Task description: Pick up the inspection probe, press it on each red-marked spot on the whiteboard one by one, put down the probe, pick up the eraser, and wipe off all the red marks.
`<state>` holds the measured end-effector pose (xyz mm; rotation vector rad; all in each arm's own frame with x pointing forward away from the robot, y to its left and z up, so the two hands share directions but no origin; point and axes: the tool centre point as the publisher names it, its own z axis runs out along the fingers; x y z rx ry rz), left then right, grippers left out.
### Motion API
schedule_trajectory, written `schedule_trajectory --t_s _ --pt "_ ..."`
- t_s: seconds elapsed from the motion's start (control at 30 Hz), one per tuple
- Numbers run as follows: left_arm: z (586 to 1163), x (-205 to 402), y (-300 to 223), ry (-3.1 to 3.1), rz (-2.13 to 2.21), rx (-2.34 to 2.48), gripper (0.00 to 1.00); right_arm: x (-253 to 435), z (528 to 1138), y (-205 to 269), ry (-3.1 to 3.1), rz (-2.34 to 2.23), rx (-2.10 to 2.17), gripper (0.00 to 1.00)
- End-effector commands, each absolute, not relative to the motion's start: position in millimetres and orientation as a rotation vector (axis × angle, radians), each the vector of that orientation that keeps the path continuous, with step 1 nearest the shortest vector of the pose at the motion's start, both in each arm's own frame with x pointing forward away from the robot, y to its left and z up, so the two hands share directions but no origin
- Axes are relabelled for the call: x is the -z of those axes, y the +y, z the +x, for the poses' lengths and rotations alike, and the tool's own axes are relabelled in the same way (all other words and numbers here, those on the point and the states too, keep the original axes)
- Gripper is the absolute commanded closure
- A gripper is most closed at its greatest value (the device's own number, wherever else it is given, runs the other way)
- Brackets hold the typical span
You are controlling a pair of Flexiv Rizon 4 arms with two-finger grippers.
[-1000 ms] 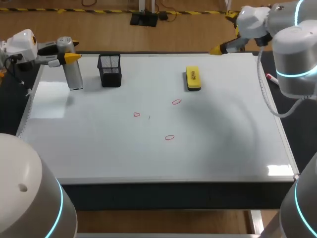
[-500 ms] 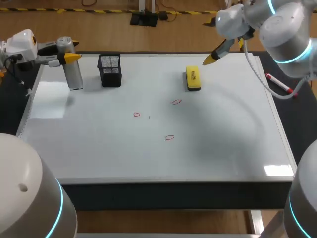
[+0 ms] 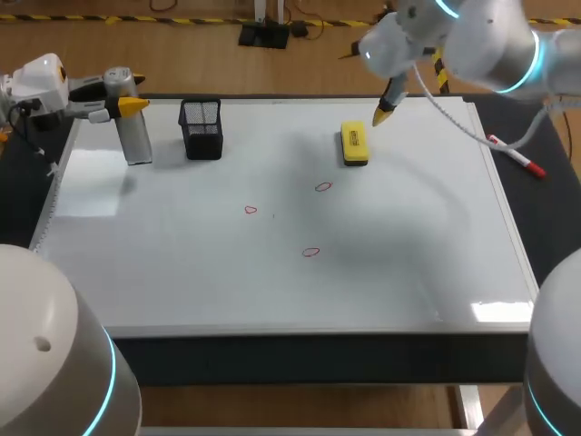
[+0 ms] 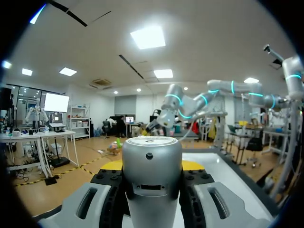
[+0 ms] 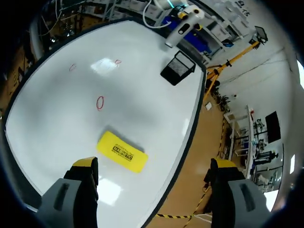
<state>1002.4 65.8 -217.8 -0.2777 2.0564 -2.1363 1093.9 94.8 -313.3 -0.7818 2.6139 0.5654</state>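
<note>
While the right hand hangs spread, the eraser lies just ahead.

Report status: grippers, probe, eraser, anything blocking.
Left gripper shut on inspection probe at whiteboard's far-left corner. Right gripper open, eraser ahead of it, untouched. Three red marks unwiped. Nothing blocking eraser.
</note>
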Motion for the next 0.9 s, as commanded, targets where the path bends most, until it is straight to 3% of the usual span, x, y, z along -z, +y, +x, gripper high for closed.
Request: schedule_trajectory --t_s 0.03,0.8,0.9 --pt "1001 217 65 2.055 -0.280 2.133 1.00 315 1097 98 2.449 -1.610 0.091 0.00" --pt "1001 217 65 2.055 -0.280 2.133 1.00 315 1097 98 2.449 -1.610 0.091 0.00" --pt "1001 217 65 2.055 -0.280 2.133 1.00 334 1094 97 2.448 -1.771 0.059 0.00"
